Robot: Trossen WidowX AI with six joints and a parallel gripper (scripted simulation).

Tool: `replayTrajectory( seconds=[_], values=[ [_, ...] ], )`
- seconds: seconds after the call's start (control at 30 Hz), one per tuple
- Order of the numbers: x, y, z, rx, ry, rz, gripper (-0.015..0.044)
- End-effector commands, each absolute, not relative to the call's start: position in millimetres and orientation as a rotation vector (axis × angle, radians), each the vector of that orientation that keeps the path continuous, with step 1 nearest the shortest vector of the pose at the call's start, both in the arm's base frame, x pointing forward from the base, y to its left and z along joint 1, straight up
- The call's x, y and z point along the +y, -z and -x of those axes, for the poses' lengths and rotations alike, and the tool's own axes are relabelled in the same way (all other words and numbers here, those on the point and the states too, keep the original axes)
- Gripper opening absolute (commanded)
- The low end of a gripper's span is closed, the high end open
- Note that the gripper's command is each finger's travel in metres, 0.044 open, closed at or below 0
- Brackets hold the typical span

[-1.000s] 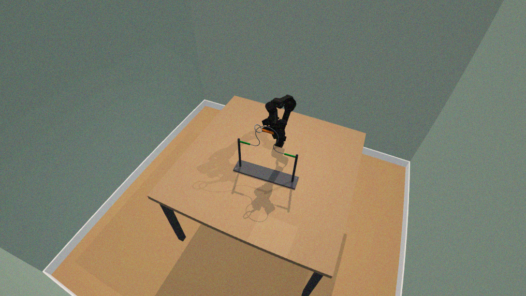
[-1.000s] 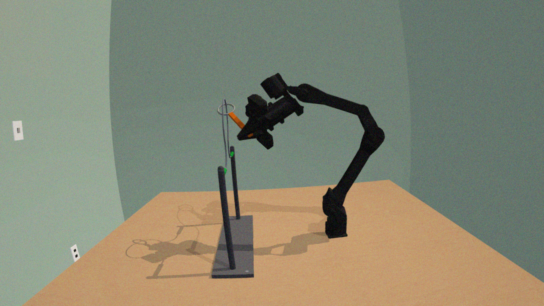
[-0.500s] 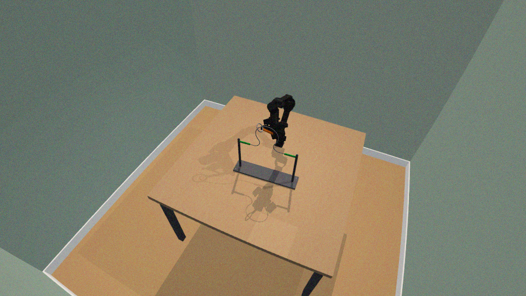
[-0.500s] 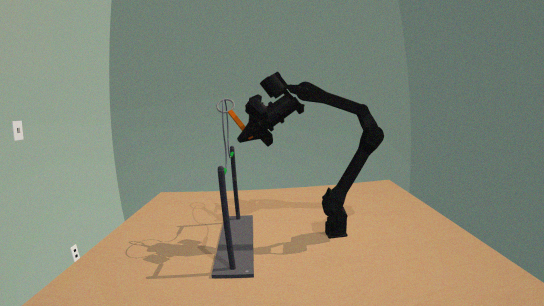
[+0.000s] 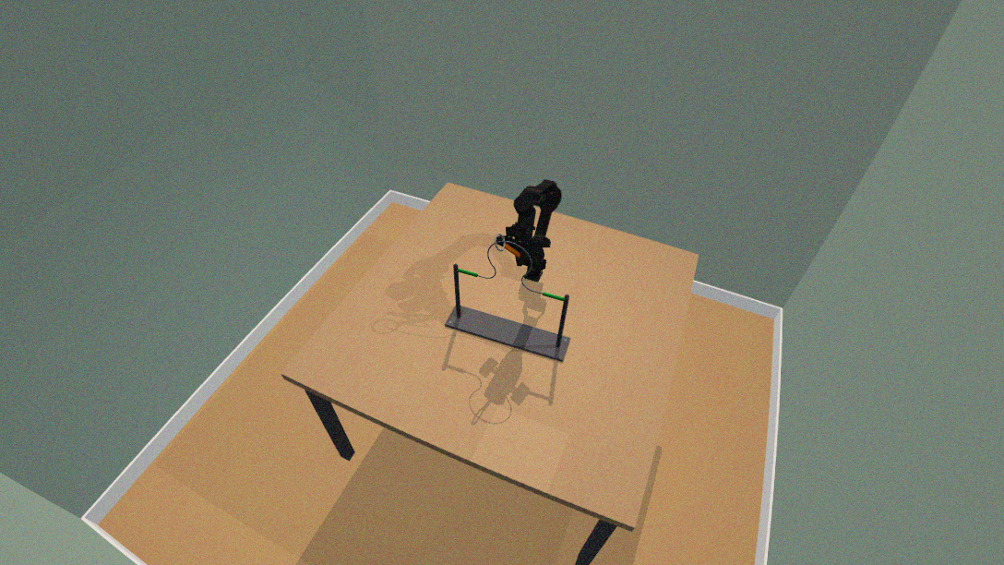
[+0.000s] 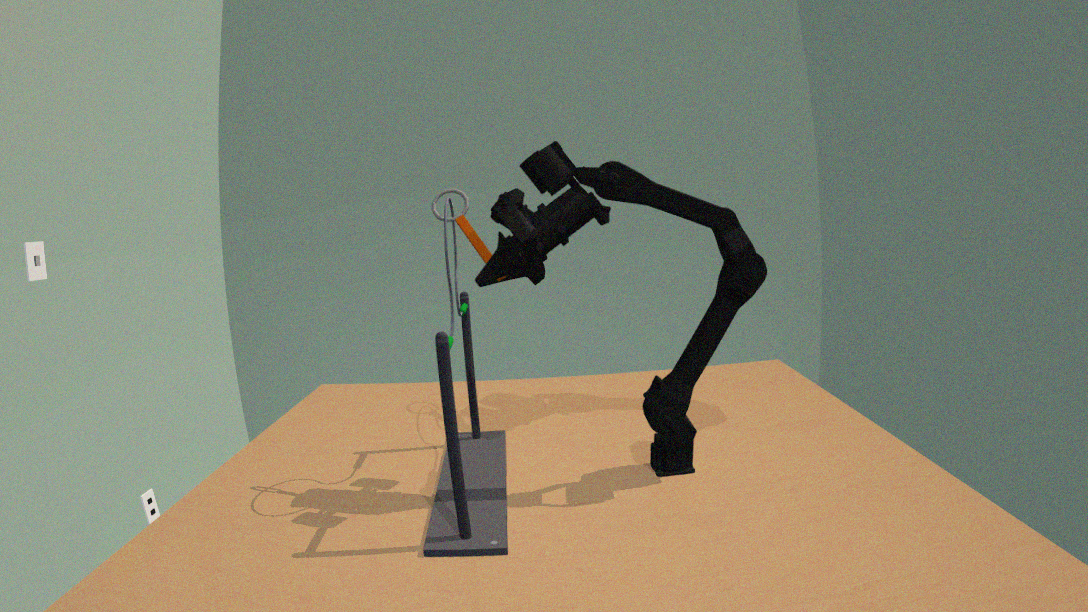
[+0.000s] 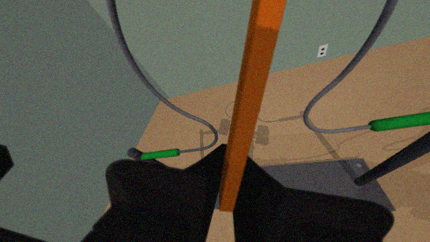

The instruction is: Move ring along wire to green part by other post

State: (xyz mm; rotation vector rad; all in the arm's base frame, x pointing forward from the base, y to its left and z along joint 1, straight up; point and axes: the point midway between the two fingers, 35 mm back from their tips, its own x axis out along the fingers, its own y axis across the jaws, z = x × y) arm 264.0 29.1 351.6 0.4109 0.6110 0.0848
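Note:
My gripper (image 5: 522,257) (image 6: 484,279) (image 7: 228,149) is shut on the orange handle (image 5: 512,249) (image 6: 474,238) (image 7: 249,103). The handle slants up from the fingers to the ring (image 5: 496,241) (image 6: 434,205). The ring is around the thin grey wire (image 6: 447,266) (image 7: 136,71) at the upper part of its arch, toward the left side in the top view. The wire passes through it in the exterior view; I cannot tell whether they touch. The ring is out of the wrist view. Green parts (image 5: 466,272) (image 5: 553,295) (image 7: 160,154) (image 7: 401,121) lie at both wire ends, away from the ring.
Two dark posts (image 5: 458,291) (image 5: 563,323) (image 6: 471,365) (image 6: 454,449) stand on a dark base plate (image 5: 505,331) (image 6: 486,487) (image 7: 316,178) on the wooden table (image 5: 393,337) (image 6: 760,517). My arm (image 6: 703,327) reaches over from the side opposite the wall outlet.

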Motion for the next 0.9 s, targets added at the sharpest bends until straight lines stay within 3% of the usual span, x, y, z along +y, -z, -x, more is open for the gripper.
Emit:
replayTrajectory(
  seconds=[0.0,0.87],
  values=[
    [27,-351,-264,0.605,-0.066,-0.347,-0.015],
    [14,-348,-265,0.574,0.04,-0.014,-0.015]
  ],
)
